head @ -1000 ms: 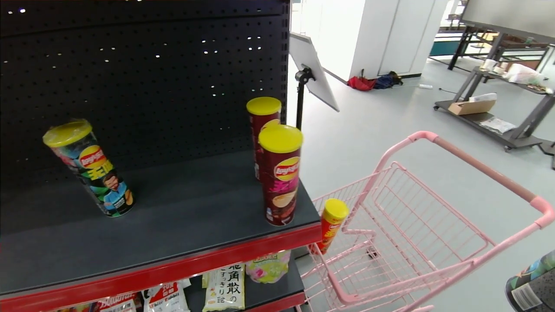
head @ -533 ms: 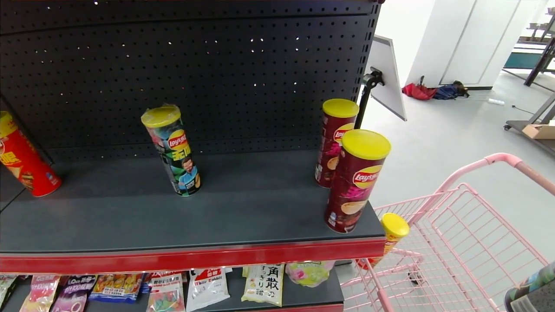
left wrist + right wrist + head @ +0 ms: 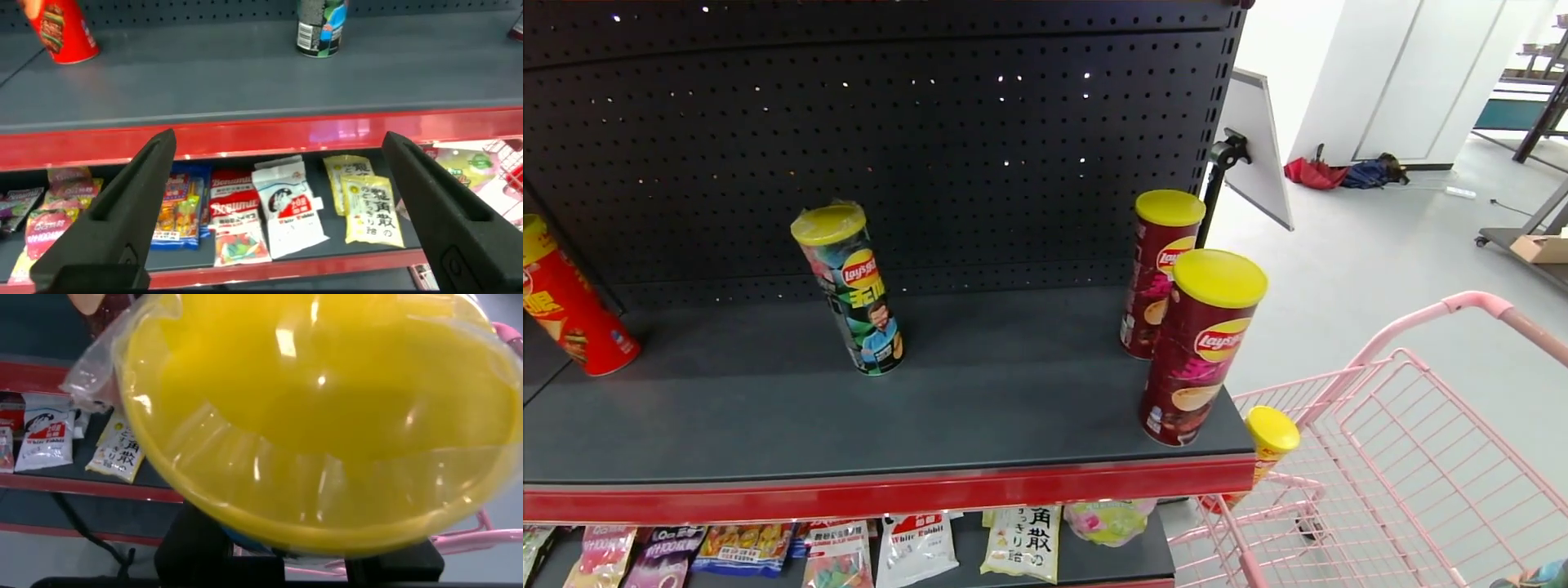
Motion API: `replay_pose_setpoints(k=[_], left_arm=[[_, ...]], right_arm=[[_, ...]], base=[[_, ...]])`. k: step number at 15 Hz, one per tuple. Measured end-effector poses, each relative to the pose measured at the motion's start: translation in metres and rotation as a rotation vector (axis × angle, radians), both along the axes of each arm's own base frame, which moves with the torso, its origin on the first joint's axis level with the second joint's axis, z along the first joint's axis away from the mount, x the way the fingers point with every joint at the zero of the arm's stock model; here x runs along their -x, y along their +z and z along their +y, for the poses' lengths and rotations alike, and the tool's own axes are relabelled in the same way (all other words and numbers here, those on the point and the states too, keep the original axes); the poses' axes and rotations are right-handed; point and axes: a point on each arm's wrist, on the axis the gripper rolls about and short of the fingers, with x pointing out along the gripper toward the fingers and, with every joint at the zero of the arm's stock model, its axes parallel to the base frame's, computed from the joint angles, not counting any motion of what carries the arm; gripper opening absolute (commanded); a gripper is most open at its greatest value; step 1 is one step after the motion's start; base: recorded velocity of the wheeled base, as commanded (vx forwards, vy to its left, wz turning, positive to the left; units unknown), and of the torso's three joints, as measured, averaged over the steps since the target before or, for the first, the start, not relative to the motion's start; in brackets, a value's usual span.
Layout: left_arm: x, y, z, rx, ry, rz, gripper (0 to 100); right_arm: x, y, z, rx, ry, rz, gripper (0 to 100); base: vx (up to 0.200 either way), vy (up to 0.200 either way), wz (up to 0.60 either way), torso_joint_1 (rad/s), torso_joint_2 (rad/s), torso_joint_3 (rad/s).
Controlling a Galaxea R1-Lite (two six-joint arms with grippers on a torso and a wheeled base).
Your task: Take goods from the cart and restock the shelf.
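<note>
Right gripper [image 3: 310, 559] is clamped on a chip can [image 3: 310, 416], at 5 o'clock in the head view beside the pink cart [image 3: 1462, 306]. Left gripper [image 3: 278, 139] has its fingers spread wide and empty, facing the shelf [image 3: 890, 494]. Maroon cans [image 3: 1201, 359] stand at its 3 o'clock end.

**Op:** What's on the upper shelf [image 3: 980, 408]?

**Eng:** You've got four cans. The left can [image 3: 572, 302] is at the far left end. The middle can [image 3: 854, 290] is left of centre, set back from the edge. The rear right can [image 3: 1160, 269] is at the right end, toward the back panel [image 3: 931, 163]. The front right can [image 3: 1196, 351] is just before it, at the front right corner.

**Op:** Below and beside?

**Eng:** Packets [image 3: 915, 547] lie in a row on the lower shelf [image 3: 1094, 559], under your upper one. The cart [image 3: 1470, 304] stands just right of the shelf. The cart can [image 3: 1267, 445] is inside it, at the corner nearest the shelf. Your left gripper [image 3: 282, 220] sits before the lower shelf. The held can [image 3: 310, 416] is in your right gripper [image 3: 310, 559], with the packets and cart beyond it.
</note>
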Motion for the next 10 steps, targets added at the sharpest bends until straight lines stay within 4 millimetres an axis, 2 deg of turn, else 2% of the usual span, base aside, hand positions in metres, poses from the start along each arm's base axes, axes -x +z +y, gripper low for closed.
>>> replay_pose_setpoints(k=[10], left_arm=[[0.0000,-0.0001,0.0000,0.000,-0.001,0.001,100]], right_arm=[[0.0052,-0.0047,-0.0009,-0.006,0.005,-0.024,0]], base=[[0.000,0.200,0.00,0.003,0.00,0.005]])
